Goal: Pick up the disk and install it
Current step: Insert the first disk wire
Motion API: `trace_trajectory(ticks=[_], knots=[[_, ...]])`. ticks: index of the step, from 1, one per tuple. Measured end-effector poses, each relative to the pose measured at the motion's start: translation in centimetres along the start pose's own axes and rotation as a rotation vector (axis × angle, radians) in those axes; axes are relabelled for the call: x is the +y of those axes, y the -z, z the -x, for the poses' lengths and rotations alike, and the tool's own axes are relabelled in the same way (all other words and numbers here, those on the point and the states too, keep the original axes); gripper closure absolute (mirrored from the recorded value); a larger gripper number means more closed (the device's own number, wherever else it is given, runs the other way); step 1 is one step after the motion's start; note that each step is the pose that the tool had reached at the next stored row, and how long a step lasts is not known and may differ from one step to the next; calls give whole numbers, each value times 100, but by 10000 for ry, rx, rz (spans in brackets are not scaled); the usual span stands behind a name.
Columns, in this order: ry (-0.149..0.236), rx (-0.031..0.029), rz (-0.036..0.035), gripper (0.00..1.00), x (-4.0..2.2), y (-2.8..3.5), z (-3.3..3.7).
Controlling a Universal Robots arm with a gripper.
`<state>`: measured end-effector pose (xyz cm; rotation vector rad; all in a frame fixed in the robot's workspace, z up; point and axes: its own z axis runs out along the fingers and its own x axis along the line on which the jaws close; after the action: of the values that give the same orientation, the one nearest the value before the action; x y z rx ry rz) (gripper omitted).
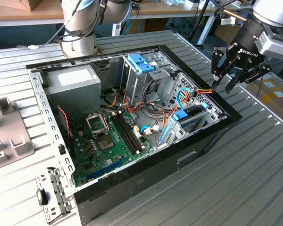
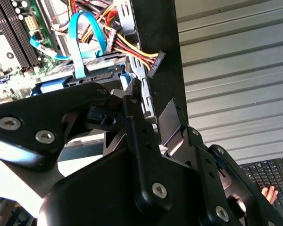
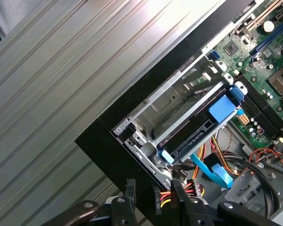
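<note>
- Hovering above the computer case's [image 1: 146, 186] front edge, our gripper [image 1: 236, 75] hangs with fingers spread and empty.
- We see the disk [image 3: 198, 127] in its bay, just below the fingertips — long axis at right angles to that edge.

Exterior view overlooks the open computer case [image 1: 132, 117]; both wrist views look closely into its drive-bay corner

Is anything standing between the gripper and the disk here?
Partly. The disk sits in the metal cage at the case edge, with the open, empty gripper above that edge. A red-yellow power cable and a blue data cable cross the space by the disk's near end.
</note>
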<state>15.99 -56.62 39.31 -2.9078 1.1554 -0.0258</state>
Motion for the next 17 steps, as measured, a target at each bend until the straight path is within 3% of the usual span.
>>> trace_trajectory(ticks=[17], knots=[[0, 1, 1, 57, -144, -122, -83]])
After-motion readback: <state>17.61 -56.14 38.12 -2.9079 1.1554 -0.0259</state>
